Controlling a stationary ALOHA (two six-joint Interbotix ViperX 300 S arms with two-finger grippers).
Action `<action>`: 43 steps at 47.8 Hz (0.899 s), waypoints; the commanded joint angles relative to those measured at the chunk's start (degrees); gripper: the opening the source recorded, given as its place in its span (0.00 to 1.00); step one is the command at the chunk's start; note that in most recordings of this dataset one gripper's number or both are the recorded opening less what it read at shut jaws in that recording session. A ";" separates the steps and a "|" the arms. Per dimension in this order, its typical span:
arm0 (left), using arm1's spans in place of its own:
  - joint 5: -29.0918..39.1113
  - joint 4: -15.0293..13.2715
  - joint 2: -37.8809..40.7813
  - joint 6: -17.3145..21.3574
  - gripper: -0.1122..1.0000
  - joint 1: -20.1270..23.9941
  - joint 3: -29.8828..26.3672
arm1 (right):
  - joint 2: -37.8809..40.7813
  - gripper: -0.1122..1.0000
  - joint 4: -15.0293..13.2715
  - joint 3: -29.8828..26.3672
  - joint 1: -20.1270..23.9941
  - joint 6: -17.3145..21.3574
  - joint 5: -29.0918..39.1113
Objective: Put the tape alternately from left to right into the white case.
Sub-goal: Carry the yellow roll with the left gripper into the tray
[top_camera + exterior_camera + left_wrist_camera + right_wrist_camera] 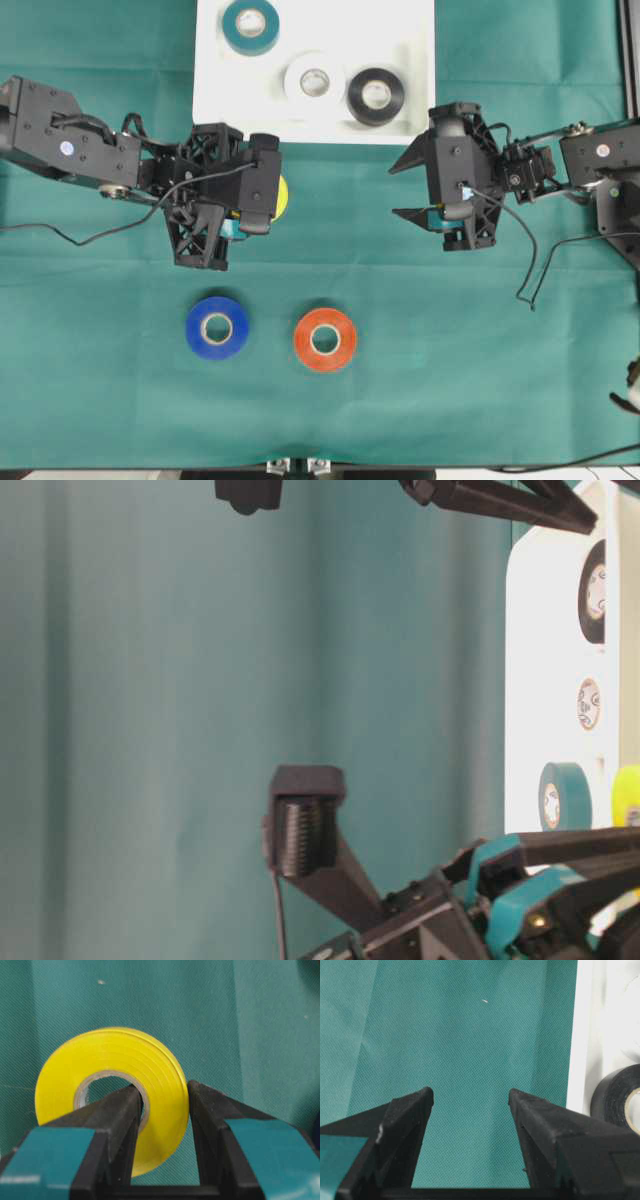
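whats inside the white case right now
Three tape rolls lie flat in the white case: teal, white and black. Its lower edge is partly covered by both arms, so nothing can be told there.

Yellow tape (112, 1095) sits between the black, teal-backed fingers (117, 1130) of the left gripper (165, 1105). Beyond it, the white case (400, 40) holds teal (250, 26), white (314, 81) and black (376, 95) rolls; blue (217, 327) and orange-red (325, 339) rolls lie in front on green cloth (480, 330).
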 commanded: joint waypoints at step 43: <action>-0.53 0.26 1.49 8.00 0.08 13.80 -9.76 | -0.44 0.72 0.09 -0.44 0.09 0.09 -1.41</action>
